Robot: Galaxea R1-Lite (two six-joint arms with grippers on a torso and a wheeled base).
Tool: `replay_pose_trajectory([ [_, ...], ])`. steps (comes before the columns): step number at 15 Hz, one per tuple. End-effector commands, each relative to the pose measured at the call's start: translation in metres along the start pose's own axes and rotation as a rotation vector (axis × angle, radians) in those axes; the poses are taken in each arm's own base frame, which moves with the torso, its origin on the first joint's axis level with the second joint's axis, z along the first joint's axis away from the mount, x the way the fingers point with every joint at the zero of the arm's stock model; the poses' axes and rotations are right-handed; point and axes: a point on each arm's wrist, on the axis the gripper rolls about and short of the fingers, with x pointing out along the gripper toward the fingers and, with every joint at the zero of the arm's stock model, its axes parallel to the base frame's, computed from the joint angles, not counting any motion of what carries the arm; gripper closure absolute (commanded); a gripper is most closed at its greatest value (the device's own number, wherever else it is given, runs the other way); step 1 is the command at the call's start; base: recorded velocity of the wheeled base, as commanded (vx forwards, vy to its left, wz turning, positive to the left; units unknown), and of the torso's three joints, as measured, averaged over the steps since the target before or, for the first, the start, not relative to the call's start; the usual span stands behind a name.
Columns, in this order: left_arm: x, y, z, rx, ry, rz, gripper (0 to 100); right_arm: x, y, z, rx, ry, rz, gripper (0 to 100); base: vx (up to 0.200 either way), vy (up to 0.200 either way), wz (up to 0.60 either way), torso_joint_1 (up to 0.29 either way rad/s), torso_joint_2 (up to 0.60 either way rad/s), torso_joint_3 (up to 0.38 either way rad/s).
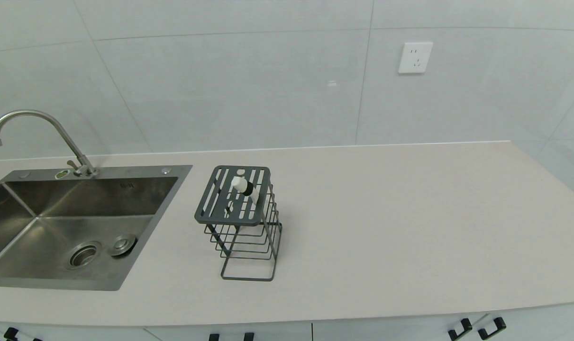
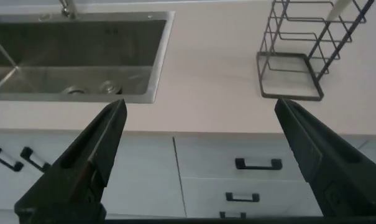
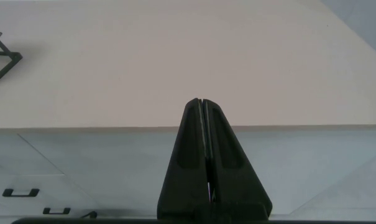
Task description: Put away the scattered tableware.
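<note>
Tiled wall [image 1: 230, 85], beige counter [image 1: 410, 213], seemingly white drawers [image 2: 287, 182].

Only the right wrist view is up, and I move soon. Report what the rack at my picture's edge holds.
Observer: The wire rack holds one white-handled utensil, leaning through its slotted top.
Operator: Give me the left gripper's state.
Observer: The left gripper is open, out in front of the counter's edge.
Operator: Tell me what's on the rack's far side.
Observer: A steel sink, set into the counter to the robot's left.

Beige countertop [image 1: 410, 213] carries 1 dark wire rack [image 1: 227, 219] standing just beside the inset steel sink [image 1: 102, 199], apparently apart.
</note>
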Motion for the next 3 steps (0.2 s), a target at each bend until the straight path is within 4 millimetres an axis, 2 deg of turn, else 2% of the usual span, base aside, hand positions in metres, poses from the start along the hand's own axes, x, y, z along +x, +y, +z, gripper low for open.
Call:
replay_pose_trajectory([
  [1,0.0002,-0.0002,-0.0003,-0.002,0.002,-0.005,0,0.0001,0.0000,0.0001,0.001,0.001,0.000,100,0.000,0.000,0.00,0.000,0.00,0.000],
  [3,0.0002,0.0004,-0.0007,-0.027,0.007,0.023,0,0.0001,0.0000,0.0002,0.001,0.000,0.000,100,0.000,0.000,0.00,0.000,0.00,0.000],
])
